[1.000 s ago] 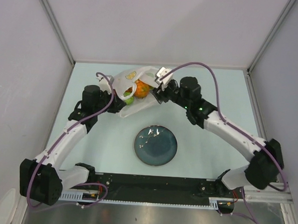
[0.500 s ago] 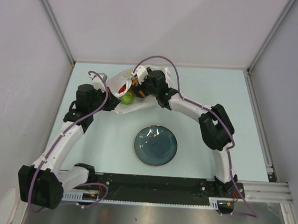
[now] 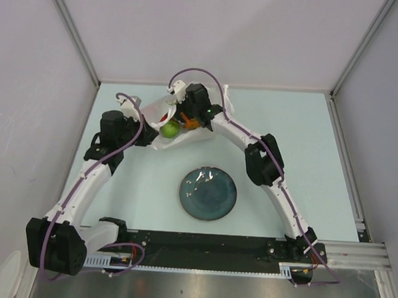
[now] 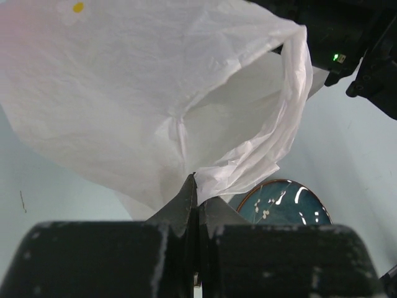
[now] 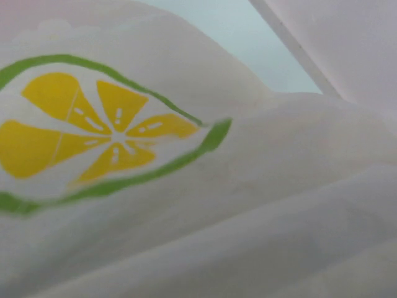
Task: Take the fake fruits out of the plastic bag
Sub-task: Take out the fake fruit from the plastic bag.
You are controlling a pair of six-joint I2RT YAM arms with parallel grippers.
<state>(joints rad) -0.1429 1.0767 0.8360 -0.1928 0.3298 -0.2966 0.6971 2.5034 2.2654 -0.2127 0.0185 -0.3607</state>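
Note:
The plastic bag (image 3: 186,131) lies at the back of the table, mouth open. In it show a green round fruit (image 3: 169,129), a red one (image 3: 163,116) and an orange piece (image 3: 191,122). My left gripper (image 3: 148,136) is shut on the bag's lower edge; the left wrist view shows its jaws closed on the crumpled rim (image 4: 214,176) and the bag (image 4: 124,93) held open. My right gripper (image 3: 179,113) reaches into the bag's mouth from the right, its fingers hidden. The right wrist view shows only bag film (image 5: 260,205) with a lemon print (image 5: 93,133).
A dark blue round plate (image 3: 207,193) sits in the middle of the table, nearer than the bag; it also shows in the left wrist view (image 4: 286,203). The right arm's links (image 3: 262,159) arch over the table right of the plate. Enclosure walls stand around.
My right arm has swung left and stretched forward, bringing its gripper from the bag's right side into the bag's mouth. The bag and my left gripper have shifted slightly left.

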